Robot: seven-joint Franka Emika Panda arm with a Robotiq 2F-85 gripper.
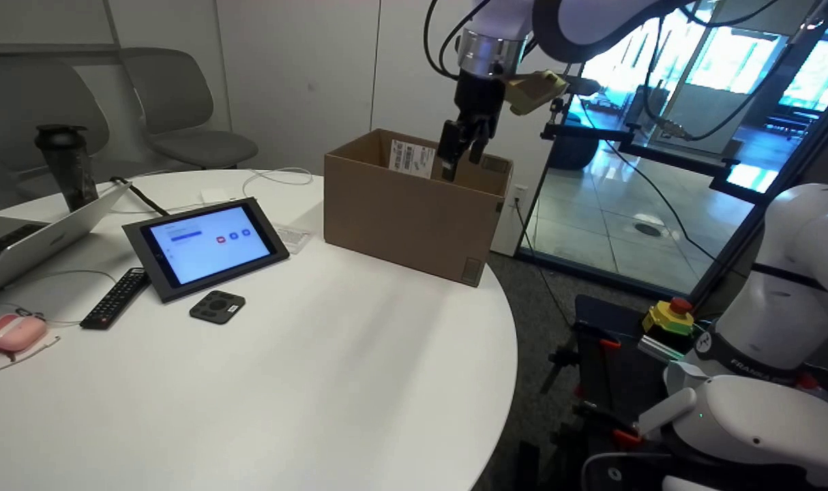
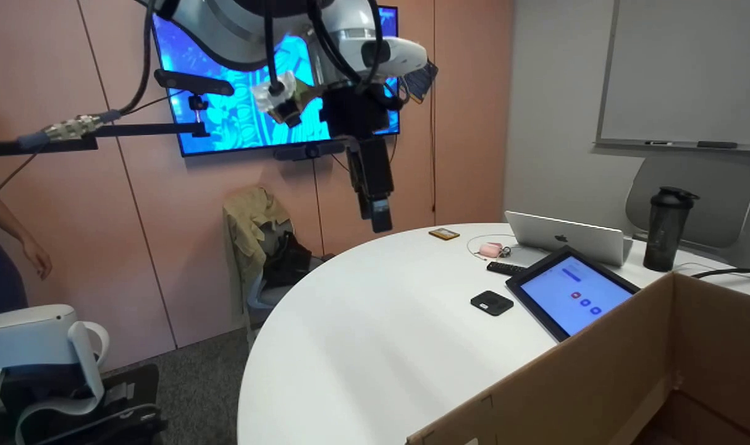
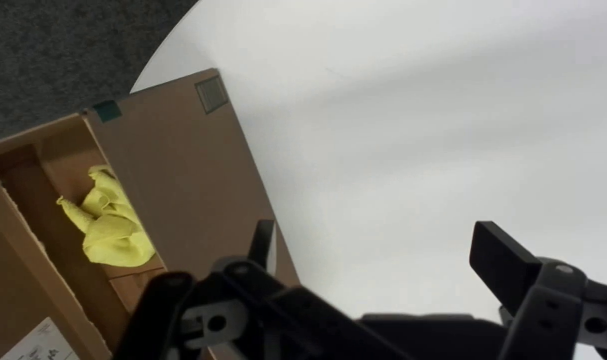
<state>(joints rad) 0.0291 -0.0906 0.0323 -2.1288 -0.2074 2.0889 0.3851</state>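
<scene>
Round white table (image 1: pixel 332 395), grey chairs (image 1: pixel 167 99), pinkish wall (image 2: pixel 189 235), whiteboard (image 2: pixel 690 74), dark carpet (image 2: pixel 202 368), glass wall (image 1: pixel 612 198) (tiled floor (image 1: pixel 584 235) beyond)

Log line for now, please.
End effector: open, empty | near: cardboard box | in box: yellow cloth | tablet: lit

Washed-out glare at the far windows (image 1: pixel 734 63), soft shadows across the white tabletop (image 1: pixel 305 372).
</scene>
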